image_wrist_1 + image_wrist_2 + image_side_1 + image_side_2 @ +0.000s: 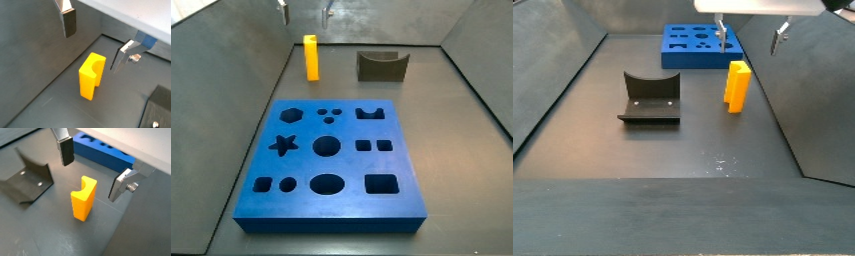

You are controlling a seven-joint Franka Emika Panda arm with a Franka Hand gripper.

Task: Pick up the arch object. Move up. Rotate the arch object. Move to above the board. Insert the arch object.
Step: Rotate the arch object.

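Now the small bright yellow-orange arch block (83,198) stands tall on the dark tabletop (40,233), near the big blue board (103,154). The gripper (93,170) hangs right above it, fingers (66,152) wide apart and empty, one on each side.

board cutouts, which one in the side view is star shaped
The star cutout on the blue board, at its left edge in the middle row. The others are circles, squares and a notch. The pincer hovers beyond.

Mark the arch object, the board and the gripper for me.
arch object (83,199): a wrist view, middle of its front face.
board (329,200): a side view, bare top surface near the front edge.
gripper (93,168): a wrist view, open, midway between the fingertips above the arch object.
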